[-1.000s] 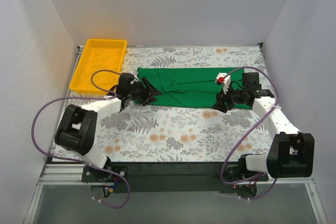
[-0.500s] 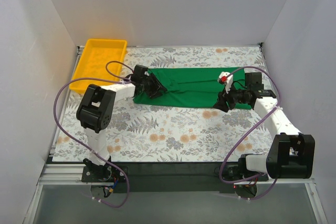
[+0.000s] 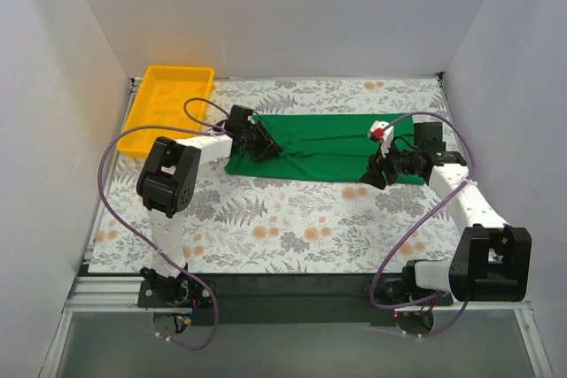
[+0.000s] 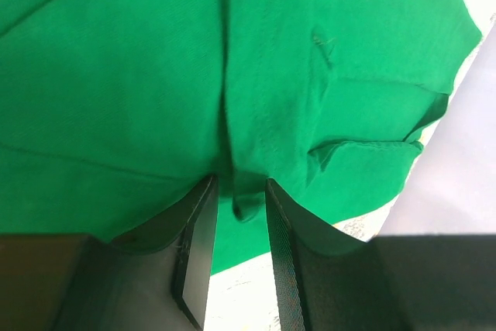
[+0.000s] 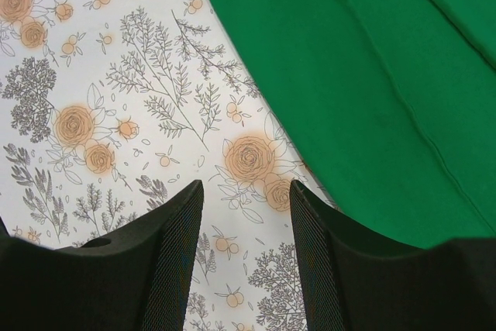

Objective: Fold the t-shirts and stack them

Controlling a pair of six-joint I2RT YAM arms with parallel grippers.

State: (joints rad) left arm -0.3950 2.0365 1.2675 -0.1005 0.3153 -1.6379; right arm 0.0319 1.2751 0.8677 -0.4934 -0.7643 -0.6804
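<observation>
The bright green t-shirt [image 3: 328, 143] lies folded into a long strip across the far middle of the table. My left gripper [image 3: 264, 143] is at its left end. In the left wrist view the jaws [image 4: 240, 187] stand narrow, with a puckered fold of the t-shirt [image 4: 155, 75] between the tips. My right gripper [image 3: 372, 174] is open and empty. It hovers over the flowered tablecloth just off the shirt's near right edge. The right wrist view shows the gripper [image 5: 244, 191] and the t-shirt [image 5: 372, 75] to its upper right.
A yellow plastic tray [image 3: 168, 108] stands at the far left, just left of the shirt. White walls close the table on the left, back and right. The flowered tablecloth [image 3: 292, 219] covers the near half. Purple cables loop by both arms.
My left gripper has lowered onto the shirt's left end, and its jaws have narrowed on the cloth. The right arm has barely moved.
</observation>
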